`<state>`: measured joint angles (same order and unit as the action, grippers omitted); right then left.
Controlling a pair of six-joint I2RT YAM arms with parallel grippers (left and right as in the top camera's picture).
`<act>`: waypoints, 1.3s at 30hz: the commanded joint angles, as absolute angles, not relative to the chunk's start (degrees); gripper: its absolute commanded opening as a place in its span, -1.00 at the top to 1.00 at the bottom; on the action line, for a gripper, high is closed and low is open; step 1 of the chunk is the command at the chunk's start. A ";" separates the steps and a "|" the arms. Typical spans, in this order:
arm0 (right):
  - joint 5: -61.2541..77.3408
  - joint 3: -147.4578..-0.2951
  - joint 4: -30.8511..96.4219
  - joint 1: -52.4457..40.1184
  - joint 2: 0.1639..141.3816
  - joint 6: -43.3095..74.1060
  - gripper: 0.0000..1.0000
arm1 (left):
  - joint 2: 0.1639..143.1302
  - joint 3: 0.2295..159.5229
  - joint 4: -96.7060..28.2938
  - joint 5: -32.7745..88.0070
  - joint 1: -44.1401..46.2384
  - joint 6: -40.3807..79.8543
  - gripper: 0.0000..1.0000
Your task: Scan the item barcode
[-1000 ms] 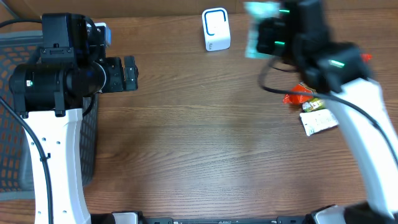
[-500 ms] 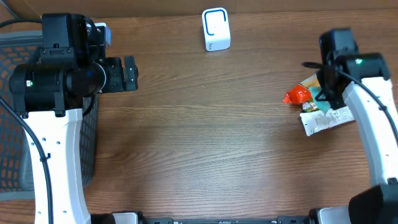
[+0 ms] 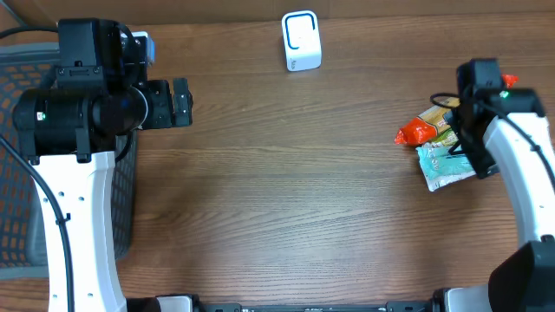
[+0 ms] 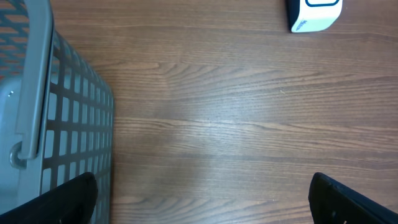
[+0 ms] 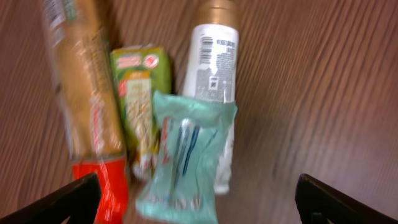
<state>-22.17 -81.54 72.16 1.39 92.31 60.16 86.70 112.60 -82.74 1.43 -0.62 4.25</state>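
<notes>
The teal packet (image 5: 186, 155) is found atop the item pile (image 3: 423, 132) at the right side of the table (image 3: 303, 199), under the right gripper (image 5: 199, 204), whose fingers are set apart like those of the left gripper (image 4: 202, 200) beside the basket (image 4: 68, 124), with open room left between.

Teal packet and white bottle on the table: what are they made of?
Teal packet: looks like thin plastic film, slightly glossy; it lies crumpled, with wavy edges. White bottle: probably hard plastic, smooth, with printed text and a gold cap; the blur leaves it uncertain.

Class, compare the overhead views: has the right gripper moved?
Yes. The right gripper swung right and down-frame, away from the white scanner, to above the packets.
</notes>
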 commanded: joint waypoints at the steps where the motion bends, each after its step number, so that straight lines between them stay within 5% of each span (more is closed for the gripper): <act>1: -15.33 -92.55 77.32 -0.10 88.14 44.77 -0.98 | 86.94 112.53 -82.48 1.06 -0.36 3.38 -0.99; 12: -7.20 -116.77 91.33 -11.60 74.13 34.04 -1.00 | 86.94 112.53 -82.48 1.06 -0.34 3.38 -0.99; 21: -7.31 -117.45 97.06 -11.88 64.01 33.95 -1.00 | 86.94 112.53 -82.48 1.06 -0.36 3.38 -0.99; 28: -7.84 -117.16 96.55 -11.81 62.02 20.38 -1.00 | 86.94 112.53 -82.48 1.06 -0.36 3.38 -0.99; 39: 2.76 -87.09 61.54 -8.08 46.41 4.60 -1.00 | 86.94 112.53 -82.48 1.08 -0.36 3.38 -0.99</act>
<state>-3.03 -98.30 69.89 -9.32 53.41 12.19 86.70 112.57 -82.72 1.39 -0.62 4.25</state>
